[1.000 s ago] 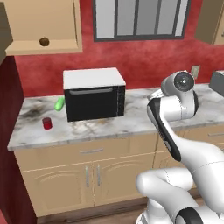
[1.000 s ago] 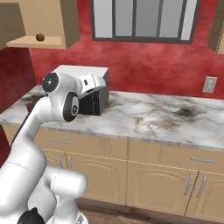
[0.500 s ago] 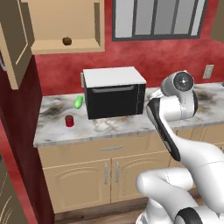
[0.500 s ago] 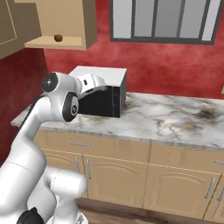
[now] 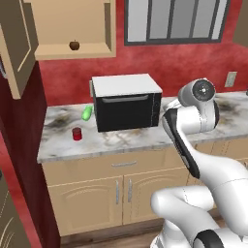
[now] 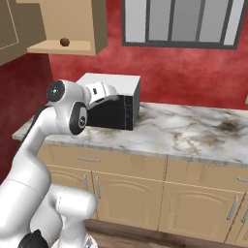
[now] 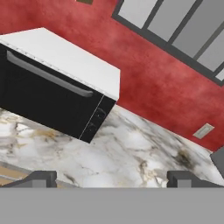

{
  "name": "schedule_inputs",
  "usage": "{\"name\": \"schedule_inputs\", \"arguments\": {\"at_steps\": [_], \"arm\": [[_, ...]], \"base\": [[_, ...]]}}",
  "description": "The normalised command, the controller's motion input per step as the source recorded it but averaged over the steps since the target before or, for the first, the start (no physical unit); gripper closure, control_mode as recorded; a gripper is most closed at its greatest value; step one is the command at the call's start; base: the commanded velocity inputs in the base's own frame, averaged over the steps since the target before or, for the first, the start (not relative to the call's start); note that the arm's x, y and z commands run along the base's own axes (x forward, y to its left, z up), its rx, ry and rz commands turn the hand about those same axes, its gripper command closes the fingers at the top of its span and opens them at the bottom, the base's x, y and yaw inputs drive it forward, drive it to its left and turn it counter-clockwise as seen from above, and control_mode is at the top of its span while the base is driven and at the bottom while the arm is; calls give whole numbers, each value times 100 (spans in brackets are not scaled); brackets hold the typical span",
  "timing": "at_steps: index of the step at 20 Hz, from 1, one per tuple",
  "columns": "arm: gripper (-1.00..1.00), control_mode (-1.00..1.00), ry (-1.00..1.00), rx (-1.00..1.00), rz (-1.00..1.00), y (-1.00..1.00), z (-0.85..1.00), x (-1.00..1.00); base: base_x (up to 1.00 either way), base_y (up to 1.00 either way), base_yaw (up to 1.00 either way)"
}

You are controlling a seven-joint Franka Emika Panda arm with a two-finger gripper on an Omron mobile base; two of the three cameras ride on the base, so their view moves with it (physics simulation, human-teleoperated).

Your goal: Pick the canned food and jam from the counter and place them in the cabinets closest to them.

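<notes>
The dark-red can (image 5: 76,133) stands upright on the marble counter (image 5: 131,140), left of the black microwave (image 5: 126,101). It is far left of my arm. My gripper (image 7: 112,178) is open, its two fingertips (image 7: 41,177) wide apart with nothing between them. It looks over the counter (image 7: 127,153) just right of the microwave (image 7: 52,96). The wall cabinet (image 5: 72,29) above the can is open, its door (image 5: 17,46) swung out to the left. The jam is out of view.
A brown ball (image 5: 74,45) lies on the open cabinet's shelf. A green oblong thing (image 5: 87,113) rests behind the can beside the microwave. A window (image 5: 177,19) and a wall outlet (image 5: 231,79) are on the red wall. Tan drawers and doors (image 5: 121,189) sit below the counter.
The whole scene has slid to the right in both base views, so the base has driven left along the counter. The arm's pose has not changed, and the gripper stays open.
</notes>
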Motion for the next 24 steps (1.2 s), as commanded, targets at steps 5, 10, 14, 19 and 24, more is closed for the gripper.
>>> {"name": "schedule_inputs", "arguments": {"at_steps": [5, 10, 14, 19, 24], "arm": [[-100, 100, 0, 0, 0, 0, 0, 0], [-100, 100, 0, 0, 0, 0, 0, 0], [-100, 100, 0, 0, 0, 0, 0, 0], [-100, 100, 0, 0, 0, 0, 0, 0], [-100, 100, 0, 0, 0, 0, 0, 0]], "base": [[36, 0, 0], [49, 0, 0], [49, 0, 0], [52, 0, 0], [49, 1, 0]]}}
